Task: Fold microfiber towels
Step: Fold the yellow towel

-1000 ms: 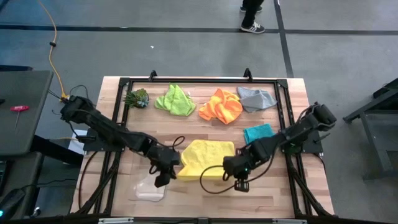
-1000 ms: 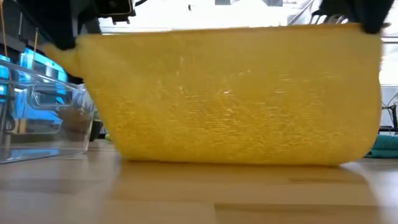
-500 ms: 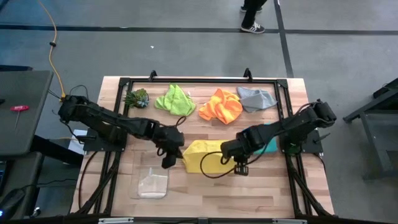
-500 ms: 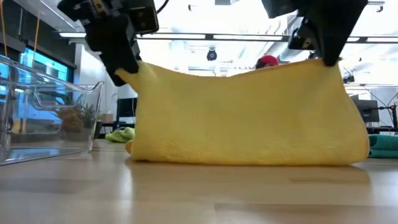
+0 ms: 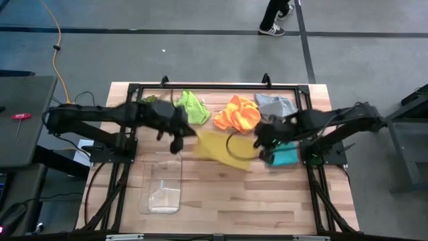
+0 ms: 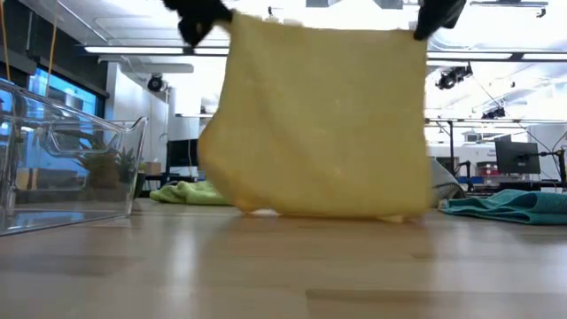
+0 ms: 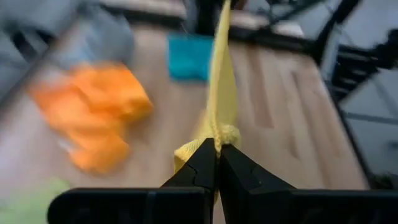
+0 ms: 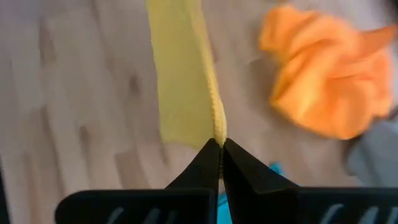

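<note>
The yellow towel [image 5: 221, 148] hangs spread between my two grippers over the middle of the table; its lower edge [image 6: 319, 213] is at the tabletop. My left gripper [image 5: 179, 137] is shut on its upper left corner, my right gripper [image 5: 262, 144] on its upper right corner. The lime green towel [image 5: 190, 107], orange towel [image 5: 237, 114] and grey towel [image 5: 275, 105] lie crumpled along the far side. The teal towel [image 5: 284, 155] lies at the right, partly under my right arm. My left gripper pinches the towel's upper corner [image 7: 217, 134] between its two fingers; the cloth is bunched there. The towel hangs below, its top edge drawn toward the other gripper. My right gripper pinches the towel's other upper corner, on its edge [image 8: 217, 127], between its two fingers. The towel hangs below it.
A clear plastic bin [image 5: 164, 187] stands at the near left. A small spiky green plant [image 5: 147, 102] sits at the far left corner. A black frame [image 5: 221, 87] runs round the table. A person's feet [image 5: 274, 17] show beyond the far edge.
Both grippers have gone up and toward the far edge with the towel's two corners. The towel, which was already held between the grippers, lower down, has been drawn up and now hangs open, farther back, its lower edge trailing at the wood.
</note>
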Action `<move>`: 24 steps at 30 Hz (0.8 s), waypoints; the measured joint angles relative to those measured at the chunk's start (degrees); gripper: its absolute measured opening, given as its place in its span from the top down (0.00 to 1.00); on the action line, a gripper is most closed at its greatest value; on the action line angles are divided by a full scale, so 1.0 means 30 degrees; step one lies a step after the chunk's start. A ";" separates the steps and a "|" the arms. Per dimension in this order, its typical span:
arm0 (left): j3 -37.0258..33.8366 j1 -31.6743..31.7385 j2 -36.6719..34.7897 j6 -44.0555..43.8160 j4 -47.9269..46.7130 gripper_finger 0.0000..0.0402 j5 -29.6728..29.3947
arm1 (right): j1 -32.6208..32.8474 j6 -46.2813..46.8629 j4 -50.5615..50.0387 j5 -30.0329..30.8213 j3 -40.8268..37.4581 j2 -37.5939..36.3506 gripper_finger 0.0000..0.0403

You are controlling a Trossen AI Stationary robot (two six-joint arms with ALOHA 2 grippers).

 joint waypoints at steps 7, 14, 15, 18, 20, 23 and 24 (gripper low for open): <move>0.1432 0.1074 -0.0436 0.4192 -0.0708 1.00 -0.0756 | -0.1417 -0.1605 0.0186 0.1565 0.0000 -0.1663 1.00; 0.1415 0.0895 0.0035 0.5309 -0.2811 1.00 -0.2040 | -0.2121 -0.2485 0.0838 0.1508 0.0000 -0.2537 1.00; 0.1420 0.0790 0.0137 0.5299 -0.2993 1.00 -0.2360 | -0.2121 -0.2547 0.0721 0.1502 0.0000 -0.2557 1.00; 0.1437 0.0442 0.0412 0.6164 -0.3716 1.00 -0.3486 | -0.2121 -0.3063 0.0605 0.1510 0.0000 -0.2430 1.00; 0.1442 0.0196 0.0744 0.6999 -0.3866 1.00 -0.4213 | -0.2121 -0.3338 0.0561 0.1555 0.0000 -0.2293 1.00; 0.1437 -0.0123 0.1146 0.8065 -0.3926 1.00 -0.5201 | -0.2128 -0.3588 0.0497 0.1609 0.0000 -0.2216 1.00; 0.1437 -0.0262 0.1184 0.8496 -0.3799 1.00 -0.5702 | -0.2129 -0.3595 0.0476 0.1752 0.0012 -0.2221 1.00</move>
